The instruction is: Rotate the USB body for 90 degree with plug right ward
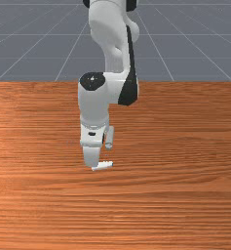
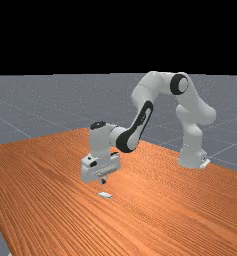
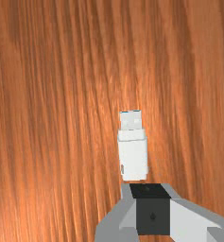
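In the front view, my gripper (image 1: 91,155) hangs at the left end of the white USB body (image 1: 103,166), covering part of it; the other end points to that view's right, tilted slightly up the picture. The far view has the gripper (image 2: 104,181) above the USB body (image 2: 105,195), with a gap between them. In the wrist view, the USB body (image 3: 133,156) lies flat just beyond the gripper (image 3: 152,210), its pale plug (image 3: 131,120) facing away from the fingers. The fingers stand together with nothing between them.
The wooden table (image 1: 185,205) carries the USB body below my hand. In the far view, the table's left edge runs down the picture's lower left, and the arm's base (image 2: 191,155) stands at the right.
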